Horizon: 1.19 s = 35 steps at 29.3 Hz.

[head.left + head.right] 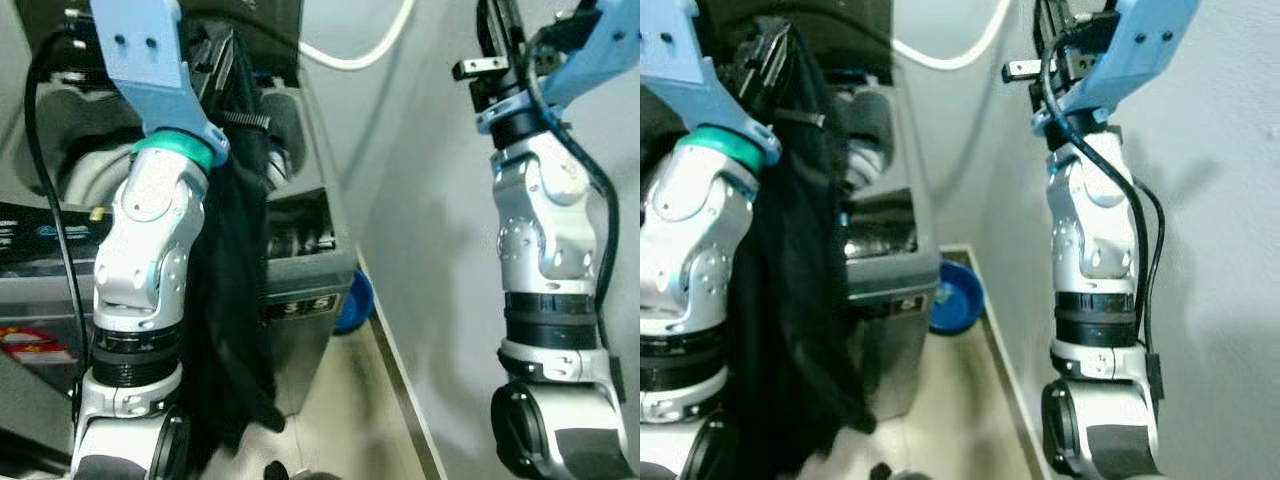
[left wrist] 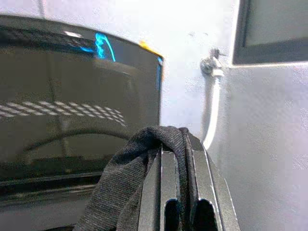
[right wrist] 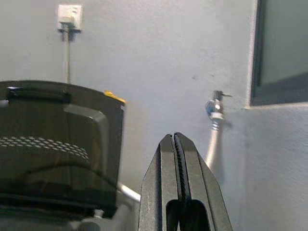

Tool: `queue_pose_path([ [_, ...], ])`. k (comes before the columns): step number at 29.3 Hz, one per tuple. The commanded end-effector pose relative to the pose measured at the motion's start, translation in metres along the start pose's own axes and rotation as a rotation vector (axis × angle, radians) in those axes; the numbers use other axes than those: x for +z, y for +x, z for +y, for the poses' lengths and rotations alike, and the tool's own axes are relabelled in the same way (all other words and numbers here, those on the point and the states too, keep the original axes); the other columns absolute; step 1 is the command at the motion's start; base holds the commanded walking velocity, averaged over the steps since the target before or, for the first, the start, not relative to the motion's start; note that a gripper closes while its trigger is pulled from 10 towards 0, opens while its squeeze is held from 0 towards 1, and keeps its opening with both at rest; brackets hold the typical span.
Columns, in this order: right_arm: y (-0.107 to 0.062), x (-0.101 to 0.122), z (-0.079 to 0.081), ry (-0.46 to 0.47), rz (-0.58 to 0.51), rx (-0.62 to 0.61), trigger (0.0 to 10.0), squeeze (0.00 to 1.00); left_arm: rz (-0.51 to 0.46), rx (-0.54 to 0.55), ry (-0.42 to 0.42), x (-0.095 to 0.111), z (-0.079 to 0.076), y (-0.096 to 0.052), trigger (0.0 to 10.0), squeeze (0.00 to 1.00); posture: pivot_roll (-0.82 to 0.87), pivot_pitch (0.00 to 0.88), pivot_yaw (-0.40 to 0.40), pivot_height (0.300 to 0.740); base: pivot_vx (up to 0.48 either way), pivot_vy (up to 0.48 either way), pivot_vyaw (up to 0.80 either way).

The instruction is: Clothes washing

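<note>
**Dark garment held up in front of the washing machine**

Your left gripper (image 2: pixel 178 139) is raised high, and its two black fingers are pressed together on a black garment (image 1: pixel 235 290). In the left wrist view the cloth is pinched between the fingers, folds over their tips and falls away to one side. In the head views the garment hangs down in a long dark drape beside your left arm, past the front of the washing machine (image 1: pixel 300 290) and down to near the floor (image 1: pixel 350 400).

Your right gripper (image 3: pixel 177 144) is also lifted, well apart from the garment and close to the grey wall (image 1: pixel 430 200). Its fingers are closed flat against each other with nothing between them.

The machine's dark lid (image 3: pixel 62 139) stands raised, with the drum opening (image 1: pixel 880 235) below it. A white hose (image 3: pixel 211 144) runs from a tap (image 3: pixel 214 106) on the wall behind, and a wall socket (image 3: pixel 69 17) sits above the lid. A blue basin (image 1: pixel 958 298) lies on the floor, between the machine and the wall.
</note>
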State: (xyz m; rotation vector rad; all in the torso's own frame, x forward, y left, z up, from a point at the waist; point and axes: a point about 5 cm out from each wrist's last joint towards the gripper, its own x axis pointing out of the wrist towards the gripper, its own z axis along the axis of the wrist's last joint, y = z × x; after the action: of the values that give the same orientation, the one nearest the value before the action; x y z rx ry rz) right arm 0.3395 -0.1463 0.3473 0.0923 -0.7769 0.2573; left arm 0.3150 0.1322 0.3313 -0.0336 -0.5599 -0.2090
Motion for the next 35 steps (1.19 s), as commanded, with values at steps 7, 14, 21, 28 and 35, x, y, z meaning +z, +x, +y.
queue_pose_path([
  [7,-0.001,-0.002,-0.002,-0.014,0.003,-0.011,10.0,0.0,-0.031,-0.01,-0.015,0.007,-0.004,0.002,10.0,0.0,0.03,0.0,-0.03,0.74,0.0,0.411,-0.34],
  [14,-0.001,-0.002,-0.002,-0.014,0.003,-0.006,10.0,0.0,-0.037,-0.01,-0.007,0.008,-0.004,0.002,10.0,0.0,0.03,0.0,-0.028,0.74,0.0,0.48,0.0],
  [21,-0.002,-0.003,-0.001,-0.013,0.004,-0.001,10.0,0.0,-0.044,-0.011,0.014,0.008,-0.004,0.002,10.0,0.0,0.03,0.0,-0.027,0.74,0.0,0.206,0.0],
  [28,-0.002,-0.002,0.0,-0.015,0.003,0.002,10.0,0.0,-0.036,-0.007,0.033,0.007,-0.004,0.002,10.0,0.0,0.03,0.0,-0.027,0.74,0.0,0.0,0.0],
  [35,-0.002,-0.002,0.003,-0.002,0.0,0.027,10.0,0.0,-0.242,-0.019,0.431,0.028,-0.011,0.007,10.0,0.0,0.04,0.0,-0.034,0.74,0.0,0.0,0.0],
])
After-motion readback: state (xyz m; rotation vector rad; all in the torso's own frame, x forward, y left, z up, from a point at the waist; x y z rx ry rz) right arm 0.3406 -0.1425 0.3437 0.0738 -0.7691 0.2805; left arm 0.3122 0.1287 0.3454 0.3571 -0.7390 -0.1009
